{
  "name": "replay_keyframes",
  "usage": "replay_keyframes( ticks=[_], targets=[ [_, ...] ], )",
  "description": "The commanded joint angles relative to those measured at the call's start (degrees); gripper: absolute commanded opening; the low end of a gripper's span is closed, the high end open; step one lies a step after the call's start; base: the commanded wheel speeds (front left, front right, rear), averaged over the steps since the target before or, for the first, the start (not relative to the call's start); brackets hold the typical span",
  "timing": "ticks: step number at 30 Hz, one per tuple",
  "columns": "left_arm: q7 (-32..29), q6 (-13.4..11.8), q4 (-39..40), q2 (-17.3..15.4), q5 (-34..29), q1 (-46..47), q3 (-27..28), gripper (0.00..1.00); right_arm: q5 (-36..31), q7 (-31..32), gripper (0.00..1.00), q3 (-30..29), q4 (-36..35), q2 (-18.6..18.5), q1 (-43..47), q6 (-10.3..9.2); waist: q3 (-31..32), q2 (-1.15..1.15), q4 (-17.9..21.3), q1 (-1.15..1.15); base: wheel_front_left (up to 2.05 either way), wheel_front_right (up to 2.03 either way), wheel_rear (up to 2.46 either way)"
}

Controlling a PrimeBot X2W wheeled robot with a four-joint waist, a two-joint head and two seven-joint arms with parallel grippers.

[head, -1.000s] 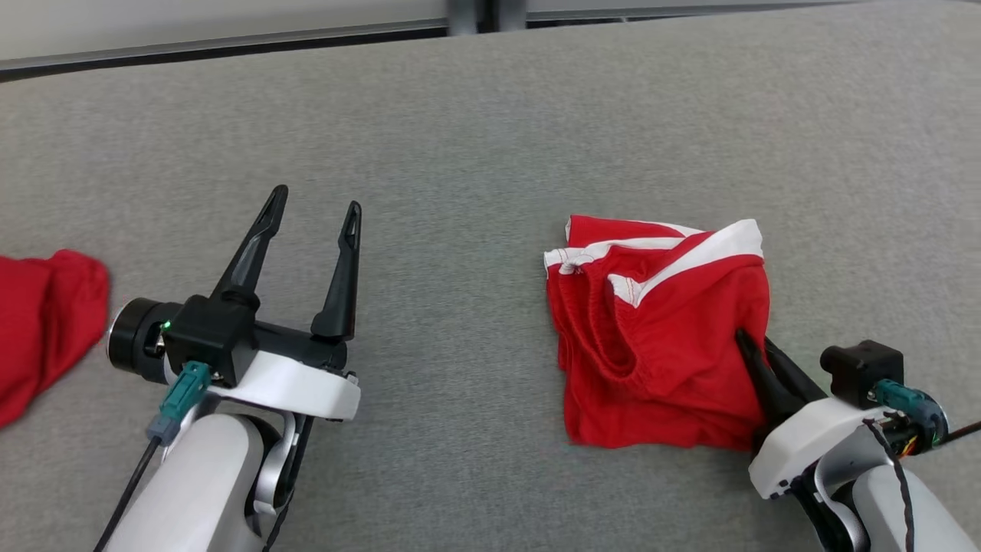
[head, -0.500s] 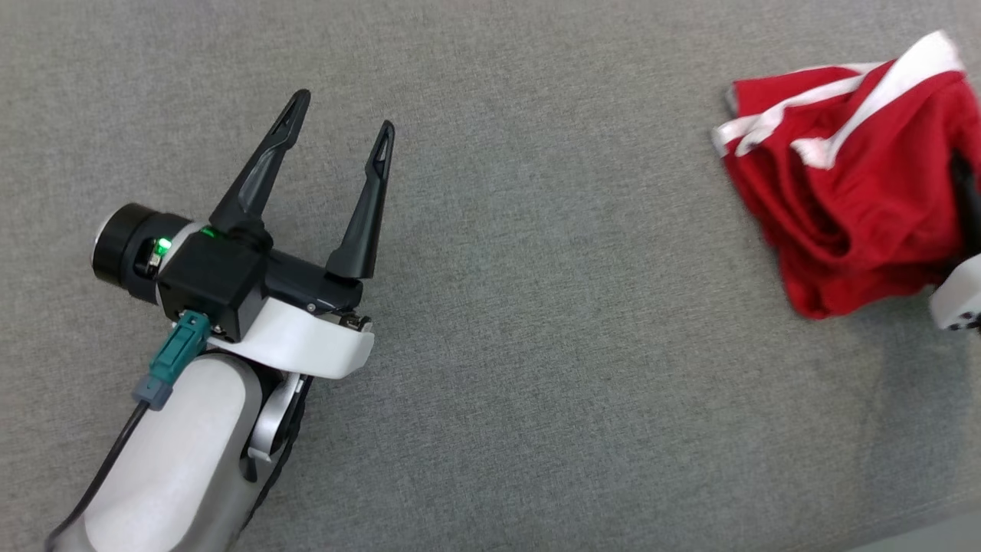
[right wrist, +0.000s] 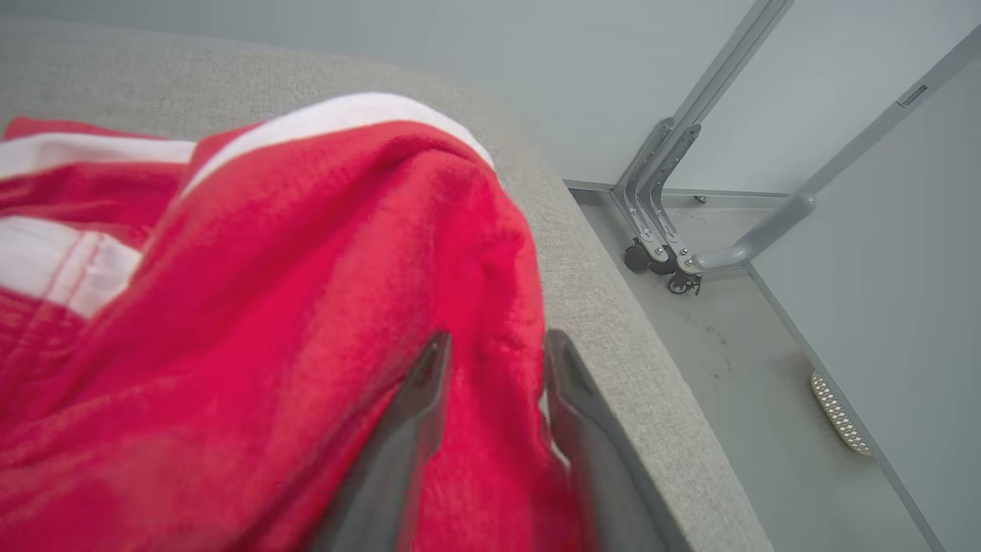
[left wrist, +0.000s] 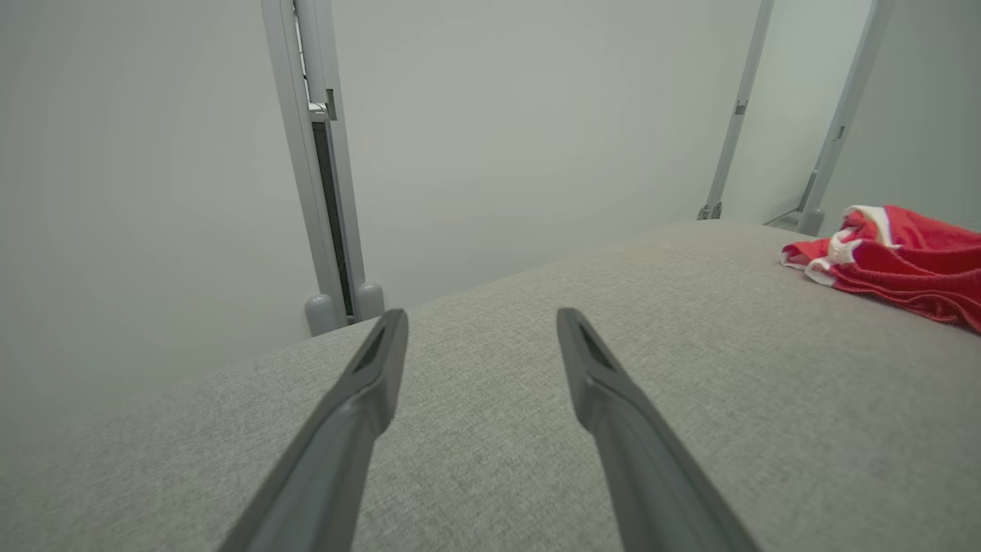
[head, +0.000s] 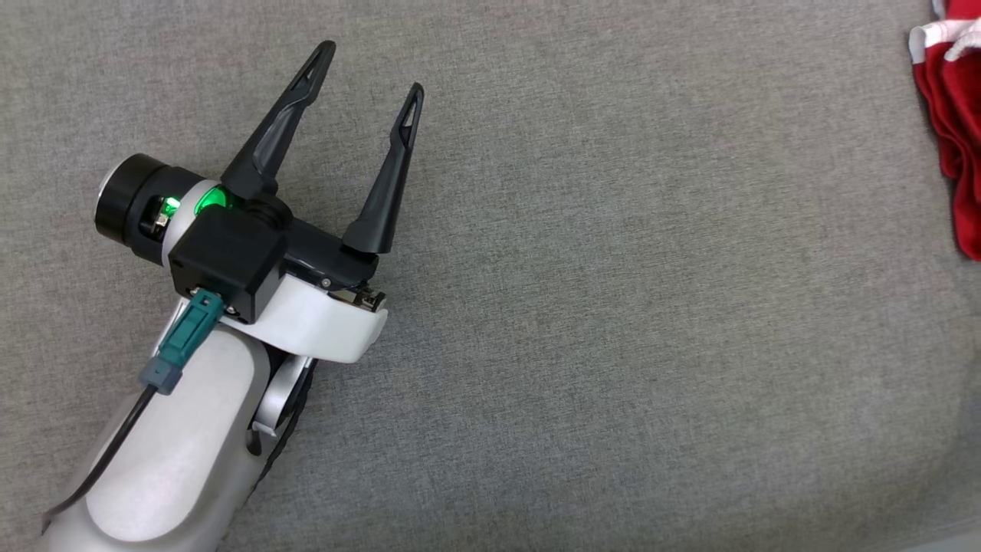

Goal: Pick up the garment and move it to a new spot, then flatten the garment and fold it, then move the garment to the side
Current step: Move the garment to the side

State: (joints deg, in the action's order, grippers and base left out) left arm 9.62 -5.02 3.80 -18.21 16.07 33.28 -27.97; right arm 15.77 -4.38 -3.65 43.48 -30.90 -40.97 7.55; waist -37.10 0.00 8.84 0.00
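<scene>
The garment [head: 953, 115], red with white trim, lies bunched on the grey padded table [head: 613, 307] and is cut off by the head view's right edge. In the right wrist view my right gripper [right wrist: 497, 341] is opening to let go of a fold of the garment [right wrist: 306, 268], with red cloth still between its fingers close to the table's right edge. My left gripper [head: 373, 67] stands open over bare table at the left, nothing between its fingers. The left wrist view has the left gripper [left wrist: 481, 318] open, with the garment [left wrist: 904, 253] far off to its right.
The table's right edge [right wrist: 613, 307] drops to a pale floor [right wrist: 751, 368] with a metal frame leg on castors [right wrist: 667, 253]. Behind the table stand pale wall panels and upright posts [left wrist: 322, 192].
The head camera has shifted, so the whole picture moved. The garment, being let go by my right gripper, now lies much farther right of the left gripper. The left gripper stays open.
</scene>
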Motion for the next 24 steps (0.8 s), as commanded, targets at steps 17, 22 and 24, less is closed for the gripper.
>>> replay_keyframes(
  ticks=[17, 22, 24],
  targets=[
    [2.07, -3.37, -3.48, -1.55, 4.29, -9.28, 3.23, 1.0, 0.93, -10.42, 1.0, -5.3, -13.09, 11.63, 18.03, -0.12, 13.33, 0.0, 0.81, 0.0, 0.0, 0.0, 0.0],
    [2.62, -5.13, -3.94, -1.33, 6.46, -13.79, 4.78, 1.0, -1.09, -9.72, 1.0, -4.03, -23.44, 16.12, 23.96, -0.12, 17.08, 0.0, -0.6, 0.0, 0.0, 0.0, 0.0],
    [2.91, -5.75, -4.15, -1.1, 7.01, -15.37, 5.25, 1.0, -2.37, -8.74, 1.0, -3.4, -27.22, 17.39, 25.71, -0.12, 18.29, 0.0, -1.56, 0.0, 0.0, 0.0, 0.0]
  ],
)
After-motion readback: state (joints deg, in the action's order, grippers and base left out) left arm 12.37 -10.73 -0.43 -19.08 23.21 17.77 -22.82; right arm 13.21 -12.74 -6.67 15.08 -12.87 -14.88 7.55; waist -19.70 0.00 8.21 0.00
